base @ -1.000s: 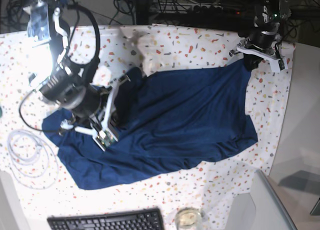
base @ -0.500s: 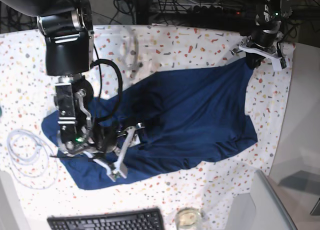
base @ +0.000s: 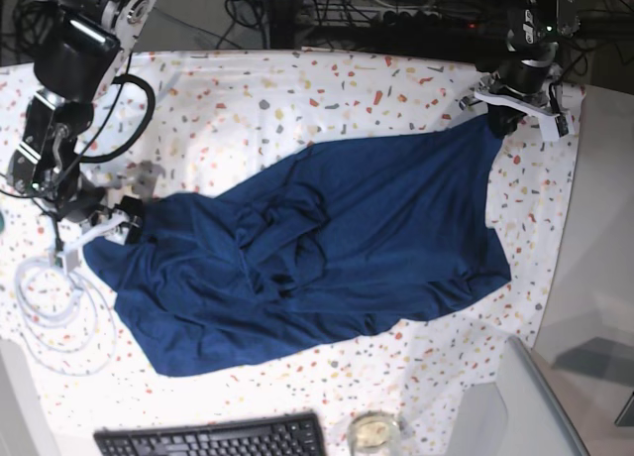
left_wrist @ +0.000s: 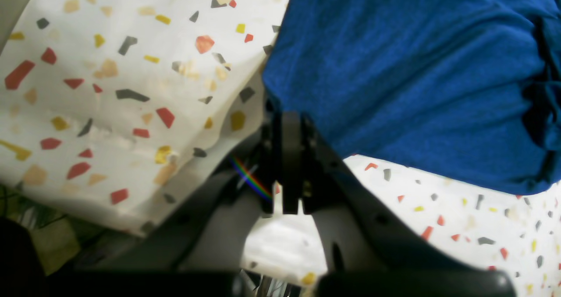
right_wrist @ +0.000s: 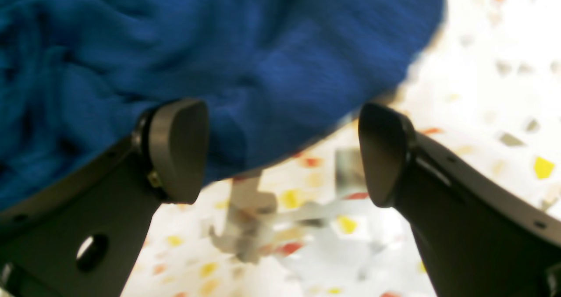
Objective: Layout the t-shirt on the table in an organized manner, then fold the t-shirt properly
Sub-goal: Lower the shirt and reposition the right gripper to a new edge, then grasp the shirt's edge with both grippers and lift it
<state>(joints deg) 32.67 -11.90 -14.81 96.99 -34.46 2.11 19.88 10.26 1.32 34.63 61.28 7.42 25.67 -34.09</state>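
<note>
The dark navy t-shirt (base: 327,248) lies spread across the table (base: 327,89), with a bunch of wrinkles near its middle. My left gripper (base: 495,119) at the far right corner is shut on the shirt's edge; in the left wrist view its gripper (left_wrist: 284,115) pinches the hem of the t-shirt (left_wrist: 416,78). My right gripper (base: 109,221) stands open at the shirt's left edge. In the right wrist view the open gripper (right_wrist: 280,152) hovers over the rim of the t-shirt (right_wrist: 219,56) and holds nothing.
A coil of white cable (base: 54,307) lies on the table just left of the shirt. A black keyboard (base: 213,438) and a small glass (base: 373,433) sit at the front edge. The table's right edge (base: 570,208) runs close to the left gripper.
The right arm swung from the shirt's middle to its left edge, opened and let go of the fabric. The left gripper stayed shut at the far corner.
</note>
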